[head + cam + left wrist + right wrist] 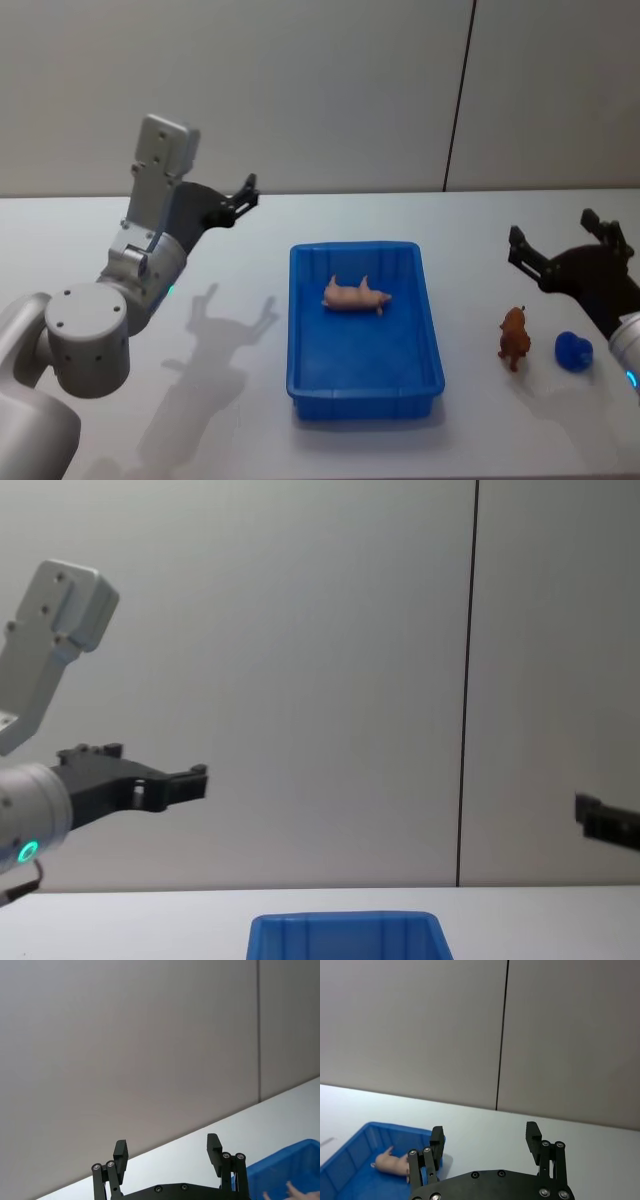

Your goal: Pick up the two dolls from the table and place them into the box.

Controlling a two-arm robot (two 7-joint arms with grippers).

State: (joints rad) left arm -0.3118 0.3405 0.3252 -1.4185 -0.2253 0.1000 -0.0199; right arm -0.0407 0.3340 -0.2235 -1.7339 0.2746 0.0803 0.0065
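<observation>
Left gripper (250, 192) and right gripper (553, 230) hover spread. Pink pig doll (355, 296) lies in blue plastic box (296, 330); small blue doll (573, 351) on white counter (460, 230).

Wall (300, 90): plain and grey.
Line (458, 100): thin, black, runs up the wall.
Tabletop (460, 230): white and flat.

You've got a box (366, 392) of smooth blue plastic w/ a slight sheen on its rim. The table (230, 400) looks matt white & smooth. The pink doll (355, 296) and brown doll (514, 338) look like smooth moulded plastic; the blue doll (573, 351) is too small to judge. The left gripper (167, 1145) & right gripper (485, 1131) are matt black w/ shiny screw heads. The left arm shell (165, 150) is smooth pale plastic, approx. satin.
</observation>
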